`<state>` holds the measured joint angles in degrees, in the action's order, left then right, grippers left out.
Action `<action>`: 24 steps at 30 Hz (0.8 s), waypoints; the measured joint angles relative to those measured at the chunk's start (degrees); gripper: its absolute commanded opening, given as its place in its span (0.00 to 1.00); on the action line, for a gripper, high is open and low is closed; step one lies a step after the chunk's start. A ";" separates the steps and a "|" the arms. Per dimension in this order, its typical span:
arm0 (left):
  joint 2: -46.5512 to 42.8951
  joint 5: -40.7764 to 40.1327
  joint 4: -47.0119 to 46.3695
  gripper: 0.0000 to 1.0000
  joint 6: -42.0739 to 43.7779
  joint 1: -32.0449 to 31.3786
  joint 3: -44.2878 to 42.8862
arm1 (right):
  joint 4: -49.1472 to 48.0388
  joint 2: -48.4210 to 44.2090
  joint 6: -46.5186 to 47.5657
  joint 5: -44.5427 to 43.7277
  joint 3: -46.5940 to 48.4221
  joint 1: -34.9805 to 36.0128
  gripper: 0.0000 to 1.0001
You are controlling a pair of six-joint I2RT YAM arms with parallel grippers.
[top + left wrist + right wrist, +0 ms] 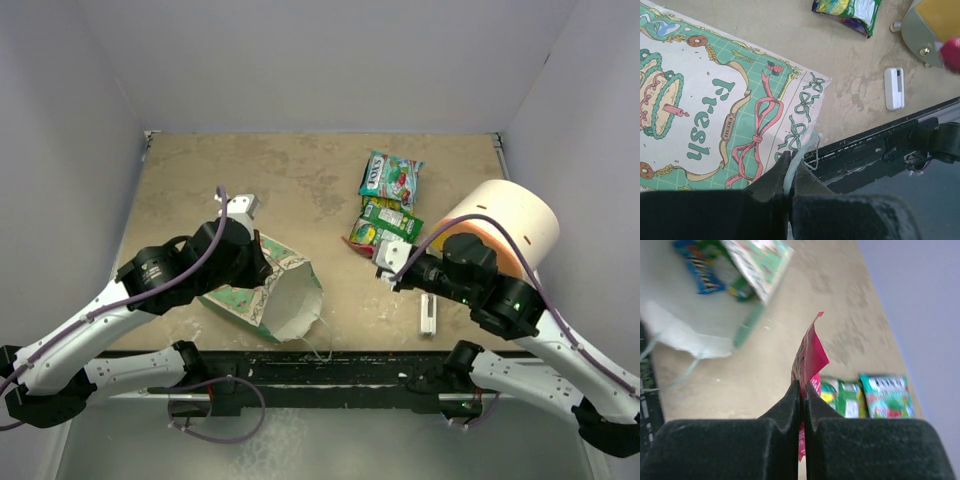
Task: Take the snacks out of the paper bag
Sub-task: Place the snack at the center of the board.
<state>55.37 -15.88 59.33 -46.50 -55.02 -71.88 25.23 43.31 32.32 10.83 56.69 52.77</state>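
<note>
The mint-green paper bag (250,298) lies on its side, its white mouth facing right. My left gripper (266,266) is shut on the bag's handle; the left wrist view shows its jaws (790,169) pinching the pale green handle. My right gripper (385,264) is shut on a pink snack packet (810,356) and holds it above the table. A green packet (390,180) and a yellow-green packet (388,220) lie flat at the back right, and also show in the right wrist view (886,395) (842,398).
A big cream cylinder (505,222) with an orange end lies at the right, behind my right arm. A small white stick (428,313) lies near the front edge, right of the bag. Grey walls enclose the table on three sides.
</note>
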 measured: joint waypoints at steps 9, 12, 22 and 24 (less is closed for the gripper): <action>0.68 1.18 -0.72 0.00 2.25 0.00 0.00 | -10.12 4.52 -7.04 -16.33 -4.68 -11.21 0.00; 0.74 1.81 -1.33 0.02 2.69 0.00 0.00 | -12.04 13.84 -7.32 -16.17 -2.95 -18.32 0.00; -0.52 2.49 -1.64 0.00 2.82 0.00 0.00 | -8.57 45.38 -0.90 -21.86 11.74 -25.75 0.00; -1.03 2.43 -1.62 0.00 2.80 0.00 0.00 | -8.22 46.60 -0.42 -21.88 12.39 -25.90 0.00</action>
<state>54.35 -13.45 57.71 -43.70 -55.02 -71.88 17.02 89.91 31.90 -11.05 69.08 26.87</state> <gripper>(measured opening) 0.008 0.011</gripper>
